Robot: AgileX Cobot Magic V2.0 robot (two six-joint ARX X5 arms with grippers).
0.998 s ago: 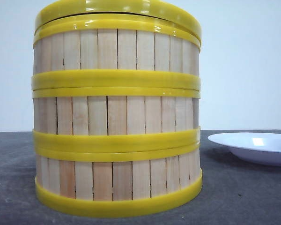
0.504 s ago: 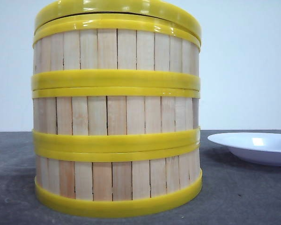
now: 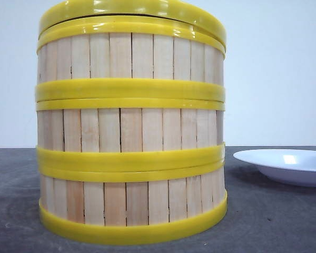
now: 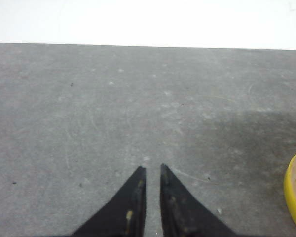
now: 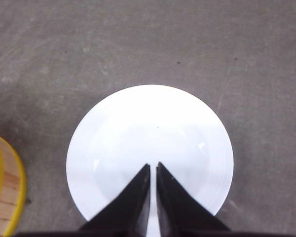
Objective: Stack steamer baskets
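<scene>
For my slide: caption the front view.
Three slatted wooden, yellow-rimmed steamer baskets stacked beside a shallow white plate.

Steamer baskets (image 3: 130, 132) pale slats, yellow rims; plate (image 5: 150, 148) white.

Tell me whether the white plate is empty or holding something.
Empty. The right wrist view shows the white plate bare across its whole face, with only the right gripper above it, jaws nearly closed.

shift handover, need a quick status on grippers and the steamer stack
Left gripper shut, empty, over bare table. Right gripper shut, empty, above white plate. Three steamer baskets stacked, lid on top. Nothing in the way.
</scene>
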